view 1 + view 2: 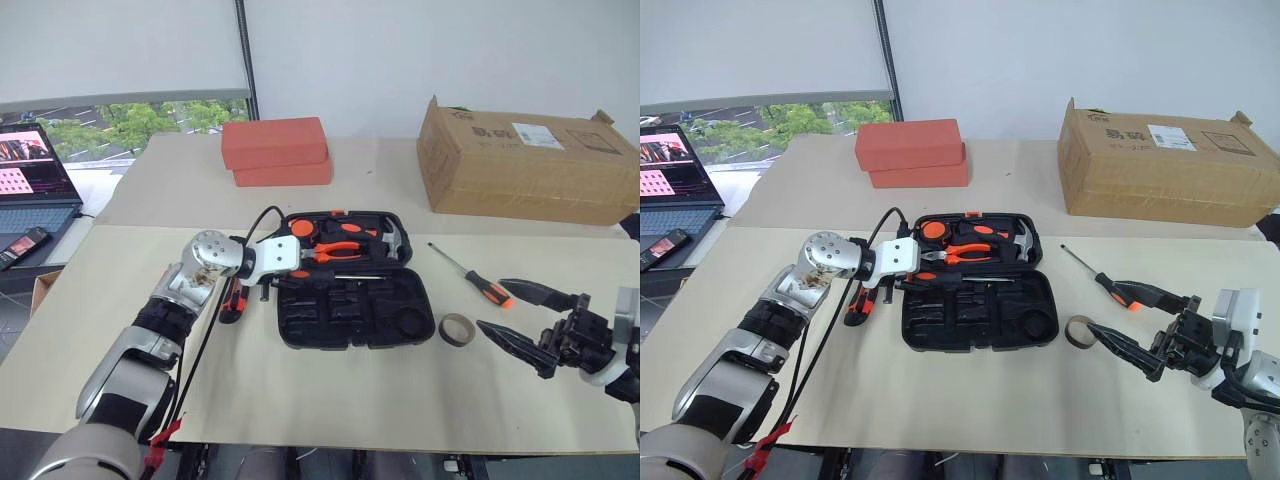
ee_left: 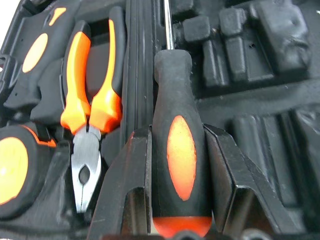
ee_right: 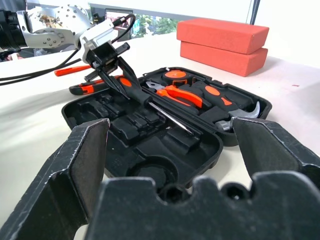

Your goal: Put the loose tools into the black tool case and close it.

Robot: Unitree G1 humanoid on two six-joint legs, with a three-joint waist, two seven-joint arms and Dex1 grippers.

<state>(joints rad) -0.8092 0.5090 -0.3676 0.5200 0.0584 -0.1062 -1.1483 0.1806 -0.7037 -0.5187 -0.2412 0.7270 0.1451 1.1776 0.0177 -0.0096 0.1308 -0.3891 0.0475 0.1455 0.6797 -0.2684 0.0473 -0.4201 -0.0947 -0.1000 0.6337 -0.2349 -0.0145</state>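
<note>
Over the open black plastic tool case (image 1: 355,310), the left gripper (image 2: 182,200) clamped a black-and-orange-handled screwdriver (image 2: 180,150).
Its arm reached rightward and slightly down, the shaft lying along the case's hinge; the right gripper (image 1: 525,315) hung spread wide beside the grey-olive tape ring (image 1: 458,329) and 1 loose screwdriver (image 1: 470,275).

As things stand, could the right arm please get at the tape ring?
Probably yes: the right gripper stands open right beside the tape ring, with only bare table between them.

Beige table (image 1: 120,330), open tool case (image 1: 350,312), tape ring (image 1: 458,329), screwdriver (image 1: 470,274), perhaps more tools
</note>
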